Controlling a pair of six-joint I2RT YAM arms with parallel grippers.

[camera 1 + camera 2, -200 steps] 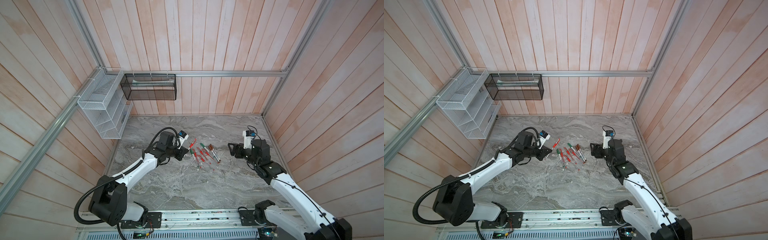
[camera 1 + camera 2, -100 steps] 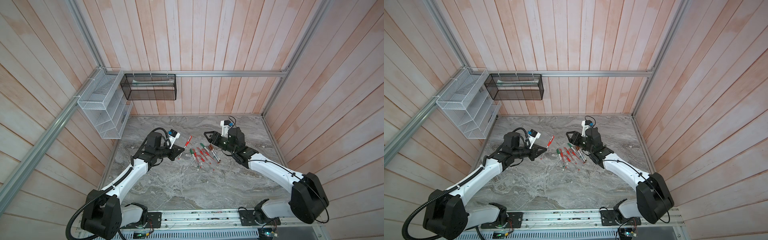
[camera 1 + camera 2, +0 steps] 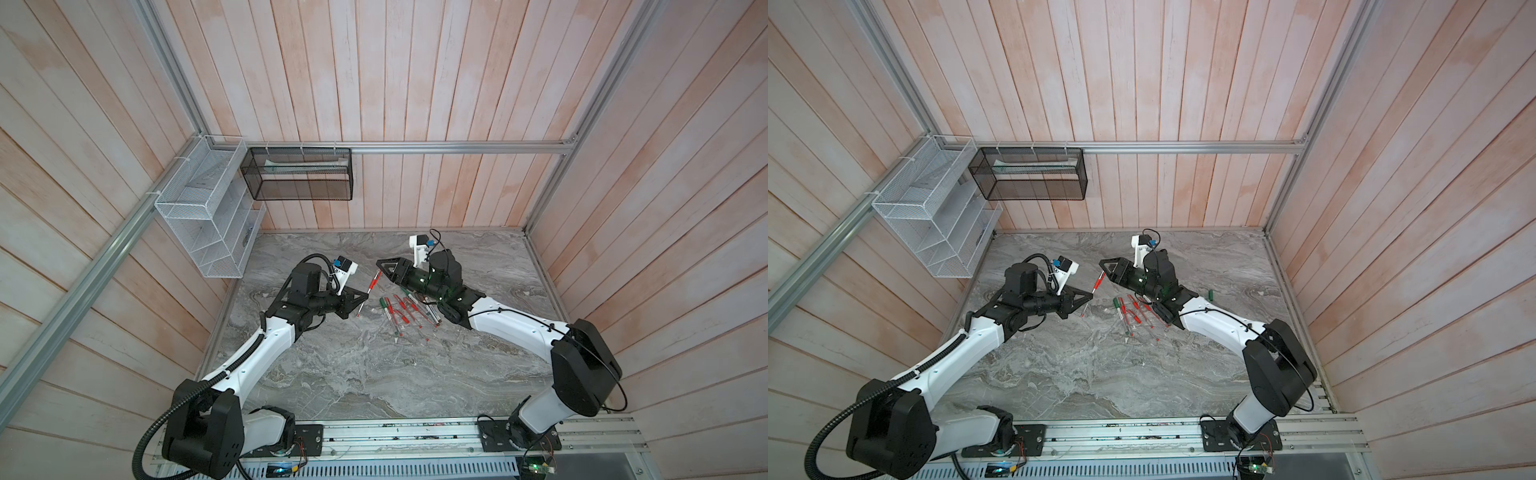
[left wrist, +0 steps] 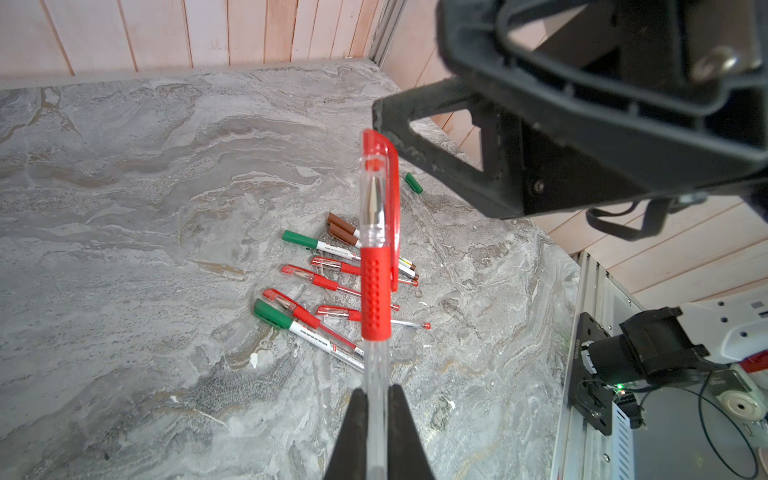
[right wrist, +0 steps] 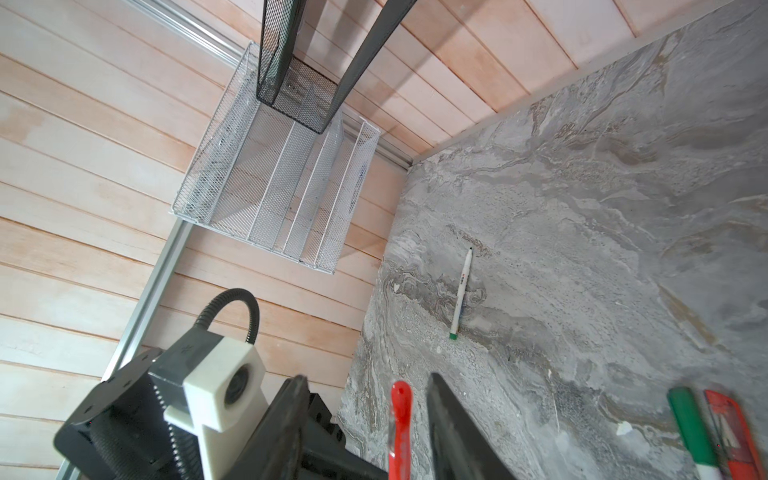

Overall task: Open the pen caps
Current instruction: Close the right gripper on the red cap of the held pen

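My left gripper (image 4: 377, 392) is shut on the clear barrel of a red pen (image 4: 376, 291) and holds it tilted above the table in both top views (image 3: 371, 286) (image 3: 1097, 281). Its red pen cap (image 4: 376, 166), with a clip, points toward my right gripper (image 3: 379, 266). In the right wrist view that cap (image 5: 401, 415) stands between the open jaws of the right gripper (image 5: 368, 378), with a gap on each side. Several more pens with red, green and brown caps lie in a pile (image 3: 405, 309) (image 4: 332, 282) below the right arm.
A loose green cap (image 3: 1211, 294) (image 4: 413, 183) lies right of the pile. An uncapped white pen (image 5: 461, 291) lies on the marble table (image 3: 374, 374) near the left arm. A white wire rack (image 3: 208, 224) and a black mesh basket (image 3: 297, 174) hang on the walls.
The right gripper has swung left from beyond the pile to the held pen's cap, and its jaws have narrowed around it. The left gripper keeps the pen in about the same place.
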